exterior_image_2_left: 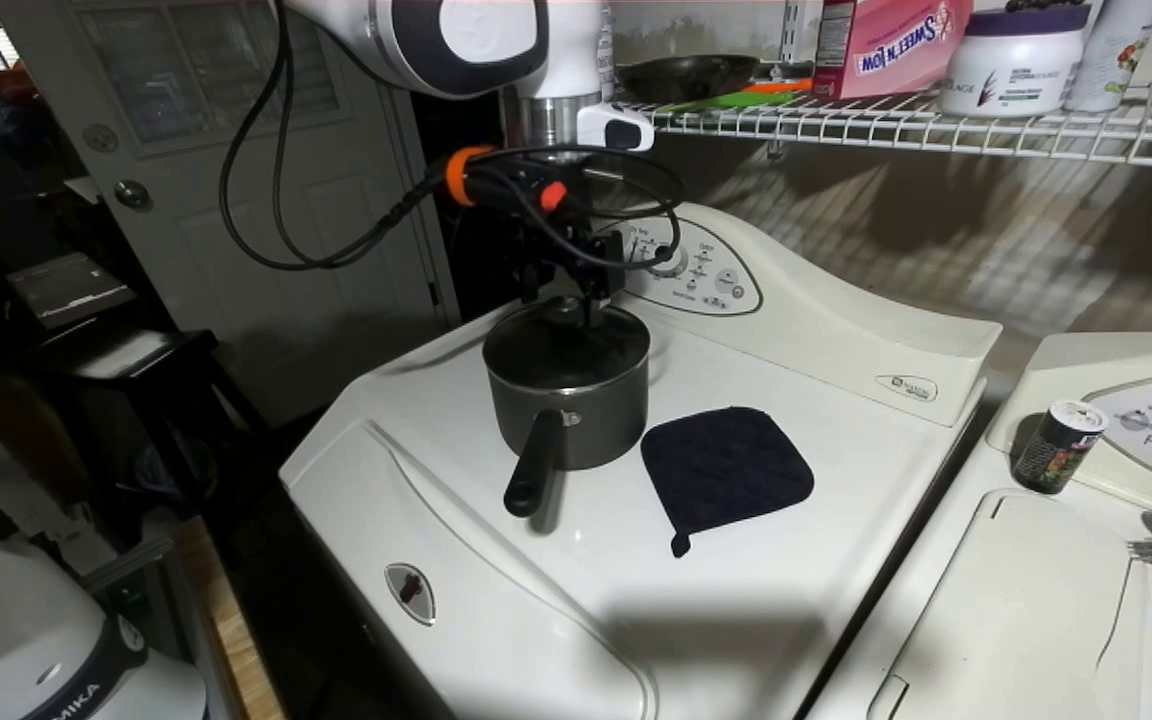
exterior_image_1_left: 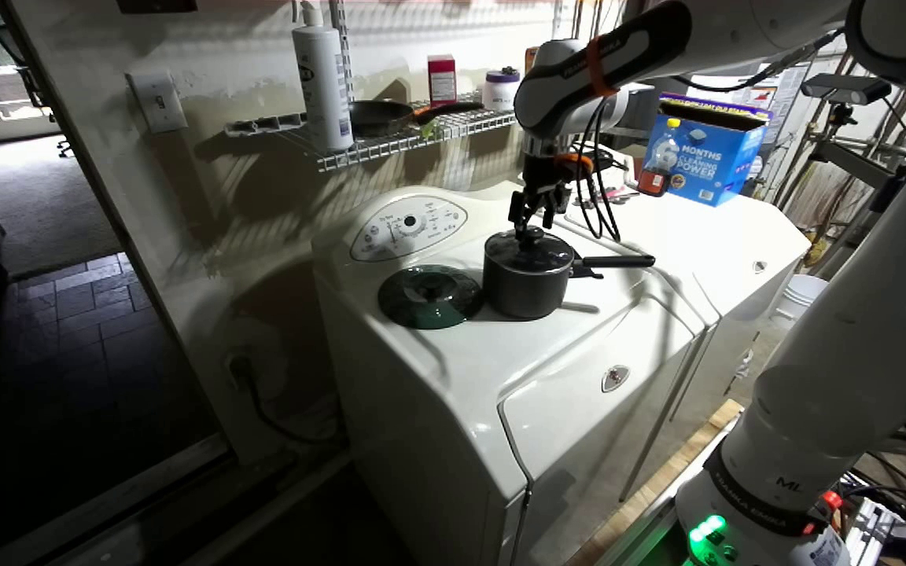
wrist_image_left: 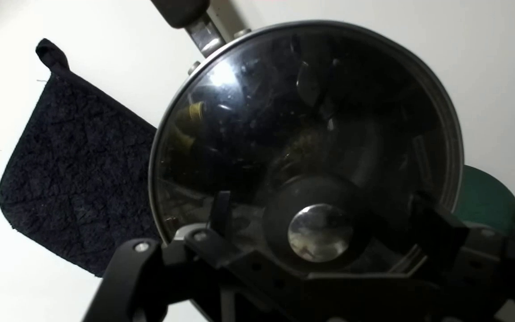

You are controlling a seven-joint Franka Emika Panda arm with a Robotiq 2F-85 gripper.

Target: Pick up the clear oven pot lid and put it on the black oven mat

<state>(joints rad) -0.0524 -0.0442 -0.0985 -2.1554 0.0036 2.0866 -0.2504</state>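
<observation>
Arm [exterior_image_1_left: 657,47] bent over the white dryer [exterior_image_2_left: 626,560], last section aimed straight down in both exterior views. Claw [wrist_image_left: 320,203] low, fingers [wrist_image_left: 221,212] spread well apart, nothing gripped; shiny-topped knob [wrist_image_left: 320,232] btwn them w/ gaps both sides in wrist view. Clear lid [wrist_image_left: 257,152] directly below claw, on the dark pot [exterior_image_2_left: 571,430]. Black mat [exterior_image_2_left: 726,465] flat on dryer to one side of claw, just beside pot; green disc [exterior_image_1_left: 429,306] on opp. side, partly hidden by pot in wrist view. Wire shelf [exterior_image_1_left: 390,148] farther off, beyond & above claw.

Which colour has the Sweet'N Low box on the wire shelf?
The Sweet'N Low box is mainly pink; it shows best in an exterior view.
</observation>
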